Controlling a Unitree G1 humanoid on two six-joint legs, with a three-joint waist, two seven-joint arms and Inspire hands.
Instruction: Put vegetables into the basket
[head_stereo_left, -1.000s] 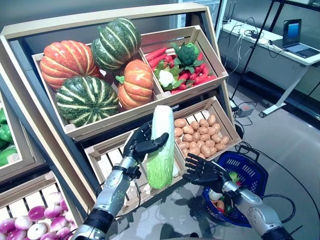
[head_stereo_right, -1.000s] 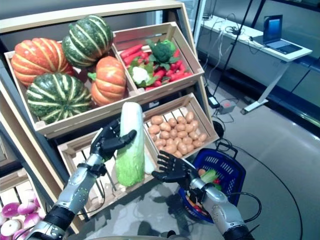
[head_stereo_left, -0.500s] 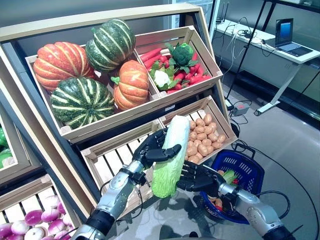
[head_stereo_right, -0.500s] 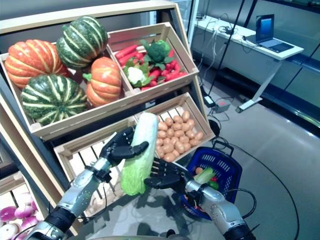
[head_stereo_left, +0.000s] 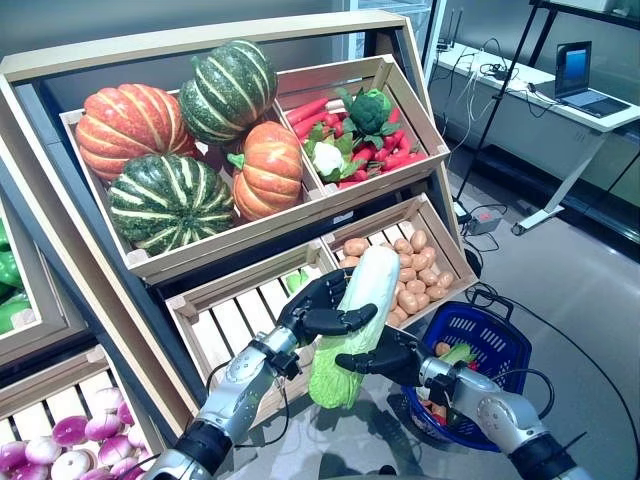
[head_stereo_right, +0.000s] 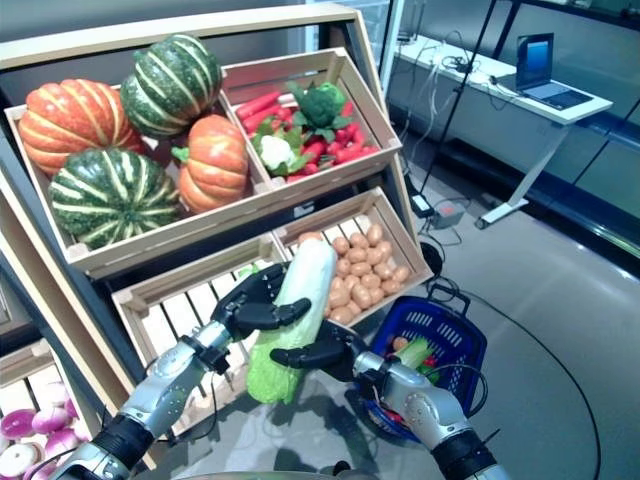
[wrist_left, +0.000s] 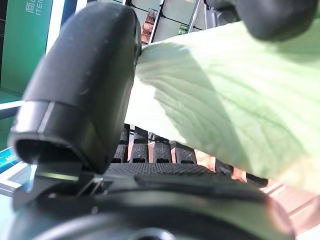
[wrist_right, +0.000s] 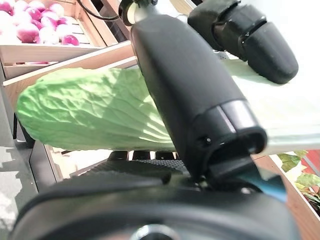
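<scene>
Pale-green long napa cabbage (head_stereo_left: 352, 320), gripped by the left hand (head_stereo_left: 318, 308), has swung from upright toward the blue plastic basket (head_stereo_left: 502, 345), the right hand (head_stereo_left: 385, 357) now closing under it for handover.

Cabbage (head_stereo_left: 352, 320) lower and tilted, right hand (head_stereo_left: 385, 356) now under it.

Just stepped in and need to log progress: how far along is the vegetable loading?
Partly done: the blue basket on the floor already holds a few vegetables. In hand: a napa cabbage, gripped by the left robot hand with the right robot hand closing on it from below, beside the basket but not in it. Left: lowering the cabbage into the basket. Most shelf crates remain stocked.
</scene>
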